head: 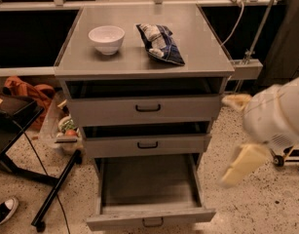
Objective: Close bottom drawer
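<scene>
The fingers (247,160) are spread wide with nothing between them, one pale pad pointing towards the cabinet and the other hanging lower. In the single camera view, the gripper (229,141) hovers to the right of the cabinet at about the height of the middle drawer (146,145), apart from every drawer front. The bottom drawer (115,222) is pulled far out at the foot of the cabinet. Its narrow front panel sits close to the lower edge of the view, its small handle (153,222) faces forward, and its inside shows bare. The main risk is probably the approach. The gripper is beside and above the panel rather than in front of it, so a push from here could meet the drawer's right side wall or corner and skew it on its slides. A low finger could also drop into the open box and be caught as the drawer travels. An off-centre push on the panel may jam the drawer part-way. A hard shove could shake the cabinet and shift the white bowl (106,38) and the snack bag (159,44) on top.
</scene>
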{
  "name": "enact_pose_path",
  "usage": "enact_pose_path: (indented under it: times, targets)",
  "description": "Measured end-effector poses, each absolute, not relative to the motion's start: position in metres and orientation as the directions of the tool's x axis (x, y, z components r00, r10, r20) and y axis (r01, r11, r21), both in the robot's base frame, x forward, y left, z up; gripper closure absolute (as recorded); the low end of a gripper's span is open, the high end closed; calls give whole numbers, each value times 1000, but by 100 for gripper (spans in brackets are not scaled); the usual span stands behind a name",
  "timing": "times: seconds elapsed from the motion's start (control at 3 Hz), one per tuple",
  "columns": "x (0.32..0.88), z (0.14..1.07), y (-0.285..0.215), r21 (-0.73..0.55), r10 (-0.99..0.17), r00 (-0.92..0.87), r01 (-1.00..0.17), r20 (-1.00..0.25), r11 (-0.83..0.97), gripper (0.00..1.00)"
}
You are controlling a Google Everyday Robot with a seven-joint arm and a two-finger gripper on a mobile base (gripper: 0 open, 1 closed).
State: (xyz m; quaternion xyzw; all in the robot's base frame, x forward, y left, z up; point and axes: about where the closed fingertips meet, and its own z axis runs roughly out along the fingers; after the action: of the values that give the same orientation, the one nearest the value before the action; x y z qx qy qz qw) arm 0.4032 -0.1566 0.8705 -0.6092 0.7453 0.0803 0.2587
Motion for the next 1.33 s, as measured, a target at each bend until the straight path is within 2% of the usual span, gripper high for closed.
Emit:
enact_pose_path:
  times: [0.33,1.0,1.33]
  targets:
    - [386,777,-88,-99,-799,-168,-957,-578,272,0]
    - [393,755,-82,-88,-773,-175,-954,-610,285,0]
    - [400,689,-43,-44,-714,-164,-964,-680,263,0]
